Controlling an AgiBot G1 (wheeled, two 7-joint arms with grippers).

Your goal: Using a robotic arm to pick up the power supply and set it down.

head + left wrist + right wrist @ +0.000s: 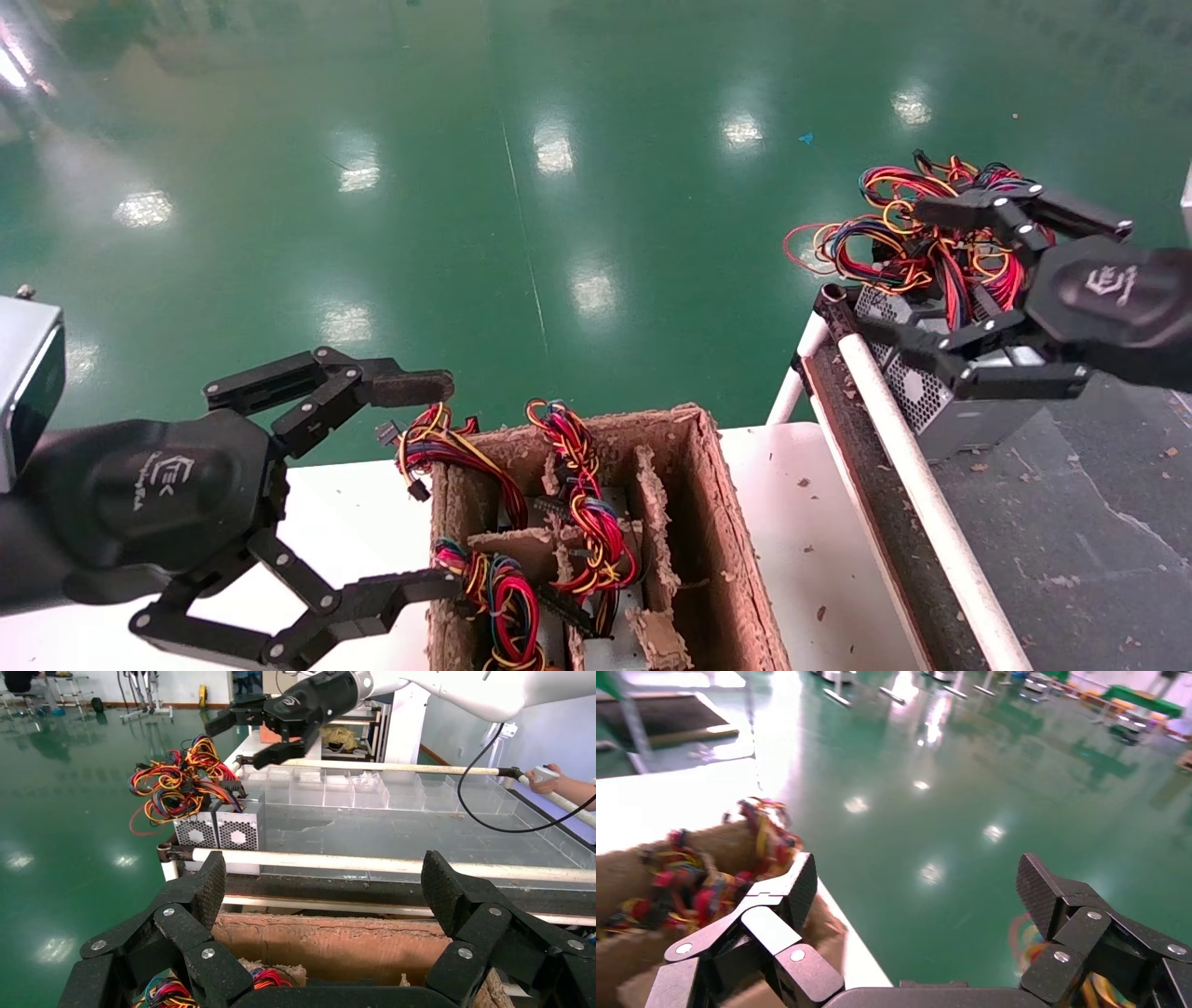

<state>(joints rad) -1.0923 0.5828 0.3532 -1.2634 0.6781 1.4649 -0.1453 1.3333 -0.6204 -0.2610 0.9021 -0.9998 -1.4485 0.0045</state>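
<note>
Two grey power supplies (218,829) with perforated vent faces stand side by side at the far end of the dark belt, their red, yellow and black wires (179,780) piled on top. In the head view they show as a grey box (922,396) at the right. My right gripper (908,275) hovers open just above them, with nothing between its fingers; it also shows in the left wrist view, right gripper (235,741). More power supplies with wire bundles (582,522) sit in a cardboard box (717,522). My left gripper (442,485) is open beside that box.
The box stands on a white table (801,503). A white rail pipe (922,503) edges the dark belt (1071,522). Clear plastic bins (337,790) line the belt's far side. A person's arm (562,783) reaches in there. Green floor lies beyond.
</note>
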